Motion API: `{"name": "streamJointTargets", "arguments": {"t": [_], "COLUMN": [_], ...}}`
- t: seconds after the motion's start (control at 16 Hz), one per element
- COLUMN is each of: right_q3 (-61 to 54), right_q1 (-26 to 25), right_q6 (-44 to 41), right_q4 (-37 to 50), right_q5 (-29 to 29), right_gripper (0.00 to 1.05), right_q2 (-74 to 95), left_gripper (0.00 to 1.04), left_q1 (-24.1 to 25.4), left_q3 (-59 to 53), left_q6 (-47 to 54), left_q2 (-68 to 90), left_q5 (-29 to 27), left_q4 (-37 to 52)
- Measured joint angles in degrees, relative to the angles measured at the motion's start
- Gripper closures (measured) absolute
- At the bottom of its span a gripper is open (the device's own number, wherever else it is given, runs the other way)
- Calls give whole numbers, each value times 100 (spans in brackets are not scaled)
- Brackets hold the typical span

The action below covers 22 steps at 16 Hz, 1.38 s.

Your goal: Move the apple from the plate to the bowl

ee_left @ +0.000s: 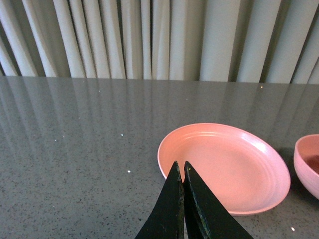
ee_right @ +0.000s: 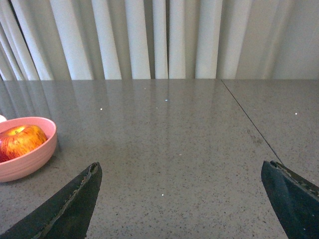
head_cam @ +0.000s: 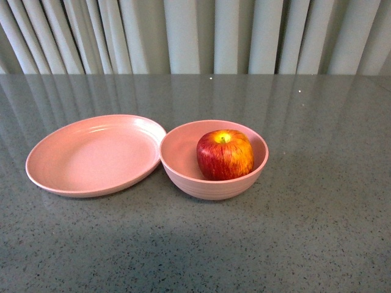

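Left end effector [ee_left: 180, 172] is closed and empty beside the bare plate [ee_left: 224, 169]; right end effector [ee_right: 182, 172] gapes wide, empty; apple [head_cam: 224, 154] sits in the bowl [head_cam: 183, 174]

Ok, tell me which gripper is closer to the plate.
Left. The left gripper, fingers shut, sits right at the plate rim. The right gripper, wide open, is over bare table beyond the bowl holding the apple.
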Motion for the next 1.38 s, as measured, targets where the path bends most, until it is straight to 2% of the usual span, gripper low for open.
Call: {"name": "streamJointTargets", "arguments": {"t": [0.38,0.44,0.75,1.25,1.31,1.38], "right_q3": [0,0,0,0,0,0], "right_q1": [0,0,0,0,0,0], "right_q6": [-2,0,-2,-2,-2,-2], "right_q4": [0,0,0,0,-2,0], "right_q5": [2,2,2,2,2,2], "right_gripper": [7,7,7,7,7,7], "right_q2": [0,0,0,0,0,0], "left_gripper": [104,104,104,104,104,104], "left_q1": [-13,-13,-13,-13,-13,-13], "left_q3": [-297,-448,-448,-448,-446,-446], "left_q6": [0,2,4,4,7,9], "left_q2": [-1014,-1084,-1937,-2710,-2822,-3563], "left_q5": [9,13,9,9,9,0], "left_q4": [-693,-507,-1375,-2122,-2317,-3211]}}
